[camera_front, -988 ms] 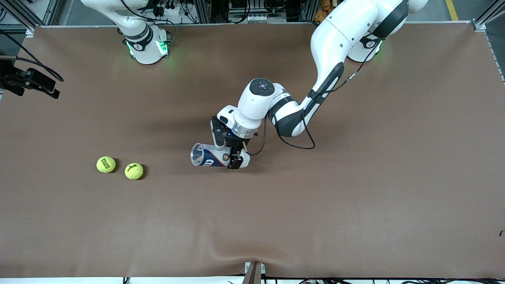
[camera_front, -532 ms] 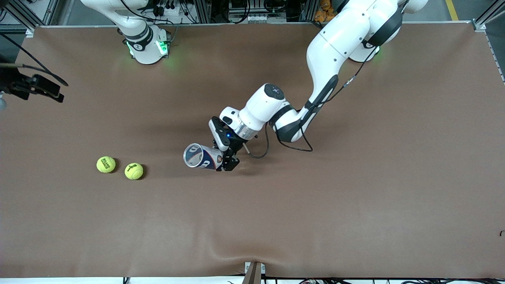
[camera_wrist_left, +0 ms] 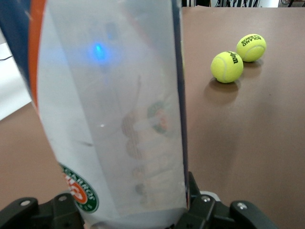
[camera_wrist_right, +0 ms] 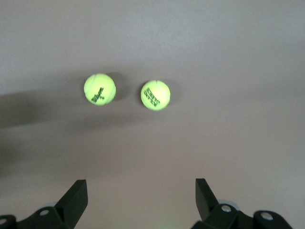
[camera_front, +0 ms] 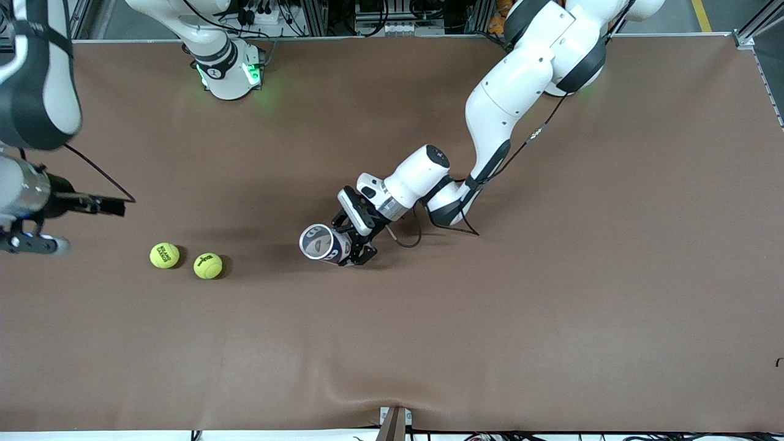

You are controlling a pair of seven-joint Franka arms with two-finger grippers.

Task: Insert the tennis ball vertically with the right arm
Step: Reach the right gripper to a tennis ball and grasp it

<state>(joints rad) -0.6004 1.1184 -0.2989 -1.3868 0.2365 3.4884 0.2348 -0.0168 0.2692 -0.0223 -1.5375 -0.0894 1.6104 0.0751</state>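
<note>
Two yellow tennis balls (camera_front: 165,255) (camera_front: 208,266) lie side by side on the brown table (camera_front: 490,337) toward the right arm's end. My left gripper (camera_front: 350,244) is shut on a clear tennis ball can (camera_front: 321,243) with a blue and orange label, at the table's middle, tilted with its open mouth up. The can (camera_wrist_left: 109,109) fills the left wrist view, with the balls (camera_wrist_left: 227,67) (camera_wrist_left: 251,47) past it. My right gripper (camera_front: 33,245) is open and empty above the table's edge at the right arm's end. In the right wrist view (camera_wrist_right: 140,198) both balls (camera_wrist_right: 99,88) (camera_wrist_right: 155,95) lie ahead of its fingers.
The right arm's base (camera_front: 226,67) and the left arm's base (camera_front: 569,73) stand along the table's edge farthest from the front camera. A black cable (camera_front: 447,226) loops from the left wrist onto the table beside the can.
The left gripper has swung the can from lying on its side toward upright. The right arm has come in over the table's end and its gripper has dropped toward the balls.
</note>
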